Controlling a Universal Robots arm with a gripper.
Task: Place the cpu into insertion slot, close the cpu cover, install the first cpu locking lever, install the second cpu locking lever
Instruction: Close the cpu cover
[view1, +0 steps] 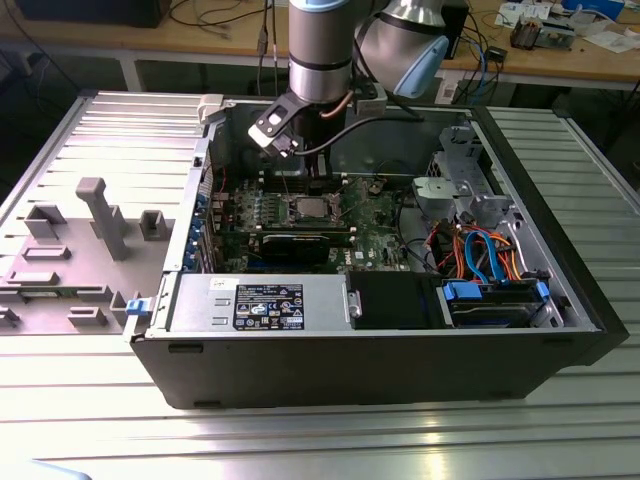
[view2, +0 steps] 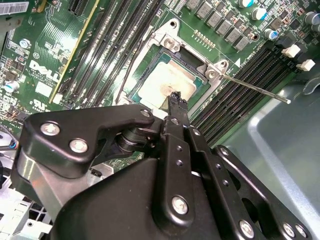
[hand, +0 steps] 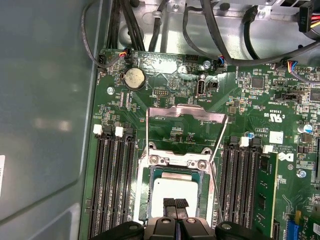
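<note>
Gripper (hand: 175, 202) over insertion slot (hand: 151, 197) — cpu (hand: 175, 187) inside (cover (hand: 186, 113) raised).

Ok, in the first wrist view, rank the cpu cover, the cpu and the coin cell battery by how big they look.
1. cpu cover, open; it may stand nearer the camera, so its lead is unsure.
2. cpu, partly hidden by the gripper.
3. coin cell battery, clearly smallest.

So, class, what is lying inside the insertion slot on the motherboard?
The cpu lies inside the insertion slot, silver top up. The gripper covers one edge of it, and the chip hides the socket's contacts. The cpu cover is open.
</note>
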